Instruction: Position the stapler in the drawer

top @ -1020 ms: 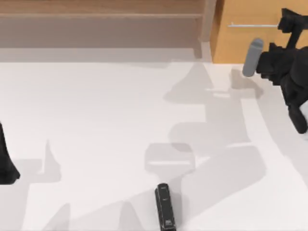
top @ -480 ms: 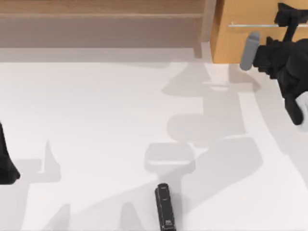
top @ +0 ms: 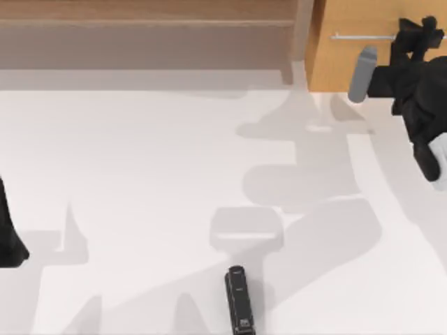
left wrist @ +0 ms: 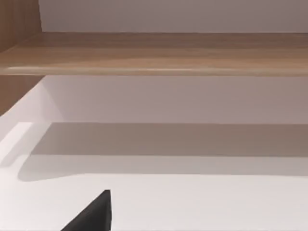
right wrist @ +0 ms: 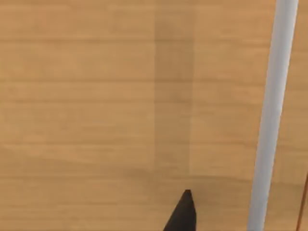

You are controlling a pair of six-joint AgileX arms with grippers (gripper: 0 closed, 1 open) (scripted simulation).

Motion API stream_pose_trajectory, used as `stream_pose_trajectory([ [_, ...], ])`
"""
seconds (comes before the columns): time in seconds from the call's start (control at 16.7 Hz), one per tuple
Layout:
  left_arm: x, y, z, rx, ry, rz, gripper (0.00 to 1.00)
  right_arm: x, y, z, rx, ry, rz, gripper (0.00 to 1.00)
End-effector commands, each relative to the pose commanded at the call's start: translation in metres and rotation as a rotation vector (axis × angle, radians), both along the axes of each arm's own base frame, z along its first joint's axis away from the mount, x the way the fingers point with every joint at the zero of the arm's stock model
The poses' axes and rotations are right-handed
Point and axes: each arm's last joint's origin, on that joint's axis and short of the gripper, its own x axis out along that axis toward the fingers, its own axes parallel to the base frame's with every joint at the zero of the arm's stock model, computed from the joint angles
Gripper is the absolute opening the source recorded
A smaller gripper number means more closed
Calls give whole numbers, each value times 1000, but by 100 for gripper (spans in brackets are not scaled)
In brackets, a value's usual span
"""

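Note:
The stapler (top: 239, 299), a slim black bar, lies flat on the white table near the front edge, pointing front to back. The drawer (top: 353, 59) sits at the back right with its orange-wood front closed and its silver handle (top: 360, 36) across it. My right gripper (top: 417, 32) is open and in front of the drawer, still short of the handle. In the right wrist view, one black fingertip (right wrist: 184, 211) is close to the wood, with the handle (right wrist: 269, 115) just beside it. My left gripper (top: 10, 241) is parked at the table's left edge, far from the stapler.
A wide grey-brown shelf unit (top: 147, 35) runs along the back left, next to the drawer; the left wrist view looks at its shelf board (left wrist: 154, 53). White tabletop (top: 140, 167) spreads between the stapler and the shelf.
My right gripper has moved only slightly, staying near the drawer's handle. The stapler and the left arm have not moved.

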Motion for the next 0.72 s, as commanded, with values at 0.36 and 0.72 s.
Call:
stream_pose_trajectory([
  [0.36, 0, 0, 0, 0, 0, 0, 100, 0, 0, 0, 0, 0, 0, 0],
  [0.72, 0, 0, 0, 0, 0, 0, 100, 0, 0, 0, 0, 0, 0, 0],
])
